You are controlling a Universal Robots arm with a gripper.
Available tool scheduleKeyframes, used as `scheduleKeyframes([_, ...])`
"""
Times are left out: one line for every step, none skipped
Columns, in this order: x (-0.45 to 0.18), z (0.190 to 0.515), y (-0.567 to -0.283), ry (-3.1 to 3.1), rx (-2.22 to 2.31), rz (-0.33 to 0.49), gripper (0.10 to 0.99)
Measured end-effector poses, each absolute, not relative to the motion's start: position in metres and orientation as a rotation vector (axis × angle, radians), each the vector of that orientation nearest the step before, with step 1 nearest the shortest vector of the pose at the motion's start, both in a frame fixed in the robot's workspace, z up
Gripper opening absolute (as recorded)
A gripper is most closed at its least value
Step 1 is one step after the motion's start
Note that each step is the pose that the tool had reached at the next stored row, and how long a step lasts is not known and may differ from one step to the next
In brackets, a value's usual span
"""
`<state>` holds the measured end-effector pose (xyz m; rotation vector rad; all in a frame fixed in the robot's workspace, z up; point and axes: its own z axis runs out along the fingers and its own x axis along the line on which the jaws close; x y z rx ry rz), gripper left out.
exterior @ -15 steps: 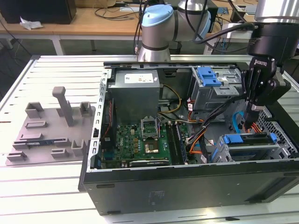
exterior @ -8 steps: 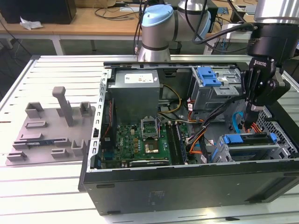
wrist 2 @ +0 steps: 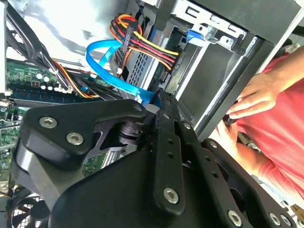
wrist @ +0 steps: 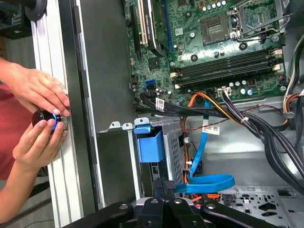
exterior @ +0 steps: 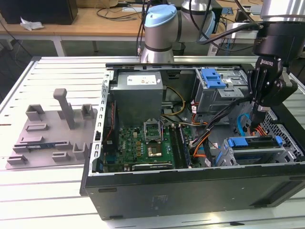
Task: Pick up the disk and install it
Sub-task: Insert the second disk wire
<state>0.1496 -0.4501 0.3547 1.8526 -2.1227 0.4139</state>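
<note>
**Colleague:** Where is the arm?

**Me:** From my station, in the exterior view, the gripper (exterior: 259,114) hangs inside the open computer case (exterior: 190,191), toward the exterior view's right, just above the lower drive cage (exterior: 257,150). Its black fingers point down and look drawn close together, with nothing between them that I can make out.

**Colleague:** And the disk?

**Me:** The disk (exterior: 255,141) lies in that lower cage, showing as a blue rail with a silver edge under it, directly below the gripper. In the first wrist view I see a blue plastic tab (wrist: 149,142) at the cage mouth, near the fingertips (wrist: 168,186). I cannot tell whether the gripper touches the disk.

**Colleague:** Anything crowding it?

**Me:** A blue flat cable (wrist 2: 107,66) loops just beside the gripper, and a bundle of red, yellow and black wires (wrist 2: 147,50) runs into the cage. The motherboard (wrist: 223,42) sits well apart.

**Colleague:** Anybody nearby?

**Me:** Yes. A person's two hands (wrist: 40,118) rest on the table (exterior: 47,200) rail just outside the case wall, fingers around a small black knob (wrist: 45,118).
</note>
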Motion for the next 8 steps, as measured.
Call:
scheduleKeyframes([0.1496, 0.3552, -0.4507, -2.128, 1.856, 0.413, 0.102])
scheduleKeyframes([0.1496, 0.3555, -0.4512, -2.130, 1.858, 0.412, 0.102])
scheduleKeyframes([0.1496, 0.3556, -0.4519, -2.134, 1.860, 0.410, 0.102])
scheduleKeyframes([0.1496, 0.3556, -0.4525, -2.138, 1.863, 0.408, 0.102])
scheduleKeyframes([0.1496, 0.3556, -0.4534, -2.144, 1.867, 0.404, 0.102])
scheduleKeyframes([0.1496, 0.3556, -0.4541, -2.148, 1.870, 0.401, 0.102])
scheduleKeyframes([0.1496, 0.3556, -0.4552, -2.154, 1.874, 0.397, 0.102])
scheduleKeyframes([0.1496, 0.3556, -0.4559, -2.158, 1.877, 0.394, 0.102])
